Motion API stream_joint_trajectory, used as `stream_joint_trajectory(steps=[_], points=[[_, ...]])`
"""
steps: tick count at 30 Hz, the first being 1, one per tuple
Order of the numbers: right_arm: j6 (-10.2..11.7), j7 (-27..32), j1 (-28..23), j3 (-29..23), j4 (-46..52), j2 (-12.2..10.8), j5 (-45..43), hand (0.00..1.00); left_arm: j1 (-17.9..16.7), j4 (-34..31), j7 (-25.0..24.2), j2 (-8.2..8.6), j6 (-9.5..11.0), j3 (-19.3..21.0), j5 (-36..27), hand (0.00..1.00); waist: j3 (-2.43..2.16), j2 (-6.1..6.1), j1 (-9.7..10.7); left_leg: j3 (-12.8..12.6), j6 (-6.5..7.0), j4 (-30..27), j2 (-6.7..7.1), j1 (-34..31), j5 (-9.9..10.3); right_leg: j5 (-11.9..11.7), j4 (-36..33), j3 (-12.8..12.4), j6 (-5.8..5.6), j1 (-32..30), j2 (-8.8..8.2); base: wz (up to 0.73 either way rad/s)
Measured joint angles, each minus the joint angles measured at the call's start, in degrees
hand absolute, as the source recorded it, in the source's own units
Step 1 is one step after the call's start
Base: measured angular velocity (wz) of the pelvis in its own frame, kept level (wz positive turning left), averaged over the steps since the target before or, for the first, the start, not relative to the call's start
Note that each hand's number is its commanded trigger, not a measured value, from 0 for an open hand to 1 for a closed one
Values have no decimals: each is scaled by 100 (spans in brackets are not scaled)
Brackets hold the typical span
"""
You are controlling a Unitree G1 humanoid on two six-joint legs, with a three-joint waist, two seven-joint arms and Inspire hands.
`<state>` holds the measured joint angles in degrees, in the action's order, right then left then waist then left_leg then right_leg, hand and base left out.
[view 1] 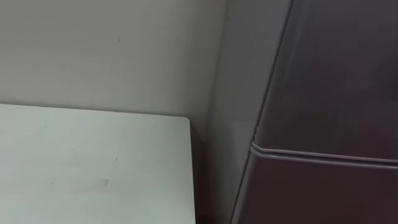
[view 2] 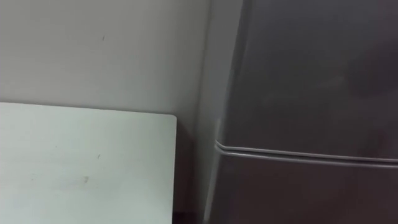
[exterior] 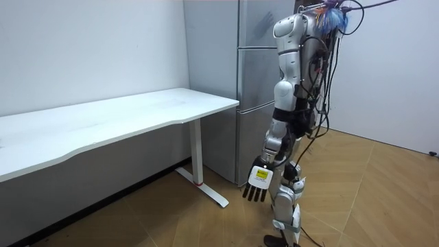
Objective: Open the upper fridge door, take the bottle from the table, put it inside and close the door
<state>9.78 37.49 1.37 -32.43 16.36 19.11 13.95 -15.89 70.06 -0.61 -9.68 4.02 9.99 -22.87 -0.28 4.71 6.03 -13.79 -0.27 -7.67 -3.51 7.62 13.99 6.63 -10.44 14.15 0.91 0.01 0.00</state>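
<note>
I stand close in front of the tall grey fridge (exterior: 255,75), with its side wall just left of its doors. Its upper door (view 1: 336,74) is closed, and a seam (view 1: 323,155) separates it from the door below (view 2: 298,193). In the room view my left hand (exterior: 258,184) hangs at my side near knee height. Its fingers are straight, point at the floor and hold nothing.
A white table (view 1: 93,168) stands against the wall left of the fridge, with a narrow dark gap between them. Its white leg and foot (exterior: 200,171) rest on the wooden floor (exterior: 384,199). Behind the table is a plain pale wall (view 1: 112,50).
</note>
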Motion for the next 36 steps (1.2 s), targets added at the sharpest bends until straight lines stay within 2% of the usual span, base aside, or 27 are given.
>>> stream_joint_trajectory(steps=[3,5,11,12,13,14,16,17,19,23,25,29,30,32,34,36], points=[[-5,198,-125,-139,-233,-2,340,0,-10,-49,122,7,-44,-6,-9,0,16,-39,43,-10,1,-3,-4,8,1,0,-10,-6,0,1,4,0],[-102,298,-238,-220,-393,-19,515,0,-8,-117,174,8,-109,-5,-12,0,17,-58,48,-17,4,-3,-4,10,3,0,-13,-14,0,-1,3,0],[-165,617,-795,-274,-629,-199,940,0,-6,-166,262,45,-223,12,-3,0,10,-217,55,-32,12,19,-16,-9,9,3,-17,-21,-5,-23,-10,-2],[-170,695,-933,-277,-727,-316,940,0,-29,-247,295,60,-263,73,-8,0,0,-248,54,-29,12,23,-4,-15,9,17,-22,-17,-8,-25,-14,0],[-194,789,-1044,-276,-811,-466,957,0,-66,-356,345,87,-291,106,-12,0,11,-227,63,-31,12,24,9,-16,9,35,-39,-20,-2,-33,-18,0],[-200,817,-1105,-269,-865,-534,977,0,-69,-397,373,101,-297,105,-12,0,2,-241,64,-30,11,22,14,-16,8,40,-41,-20,-3,-31,-19,0],[-230,912,-1287,-235,-1171,-811,1233,0,-37,-451,456,163,-310,90,-97,0,-20,-280,28,-34,11,20,20,-12,8,58,-45,-19,-4,-32,-22,0],[-233,963,-1332,-203,-1266,-867,1330,0,-17,-462,470,179,-311,69,-153,0,-18,-291,24,-39,11,17,21,-13,8,59,-45,-18,-4,-33,-24,0],[-245,1017,-1437,-22,-1688,-1040,1648,0,35,-480,486,219,-325,-95,-229,0,-15,-314,33,-40,11,11,26,-17,8,65,-46,-12,-4,-37,-34,0],[-240,1007,-1634,217,-2378,-1236,1811,0,35,-601,482,225,-321,-121,-232,0,-16,-340,18,2,11,2,29,3,7,98,-44,1,-19,5,-63,7],[-242,1009,-1670,409,-2732,-1331,1953,0,18,-604,480,228,-326,-132,-234,0,-13,-394,1,-1,11,-2,28,-1,7,102,-43,0,-23,-15,-61,0],[-214,982,-1666,784,-3438,-1336,1978,0,9,-657,443,223,-332,-237,-240,0,-11,-460,-28,-24,12,-8,36,1,6,124,-56,-4,-37,-20,-61,0],[-213,944,-1660,1028,-3824,-1337,1963,0,9,-682,417,221,-332,-297,-249,0,-11,-462,-28,-25,12,-10,39,0,6,134,-54,-6,-38,-19,-73,0],[-240,787,-1680,1407,-4315,-1339,1960,0,13,-715,390,230,-332,-489,-271,0,-9,-465,-25,-24,10,-9,42,-1,6,159,-51,-14,-43,-15,-86,0],[-376,462,-1737,1806,-4781,-1345,1962,0,46,-714,369,257,-357,-715,-320,0,-10,-485,-24,-46,9,-11,40,18,5,183,-71,-21,-43,-13,-84,0],[-400,191,-1722,1987,-5196,-1343,1935,0,70,-697,350,270,-367,-799,-360,0,1,-483,-38,-81,8,-12,44,71,5,227,-144,-37,-37,-8,-78,-8]])
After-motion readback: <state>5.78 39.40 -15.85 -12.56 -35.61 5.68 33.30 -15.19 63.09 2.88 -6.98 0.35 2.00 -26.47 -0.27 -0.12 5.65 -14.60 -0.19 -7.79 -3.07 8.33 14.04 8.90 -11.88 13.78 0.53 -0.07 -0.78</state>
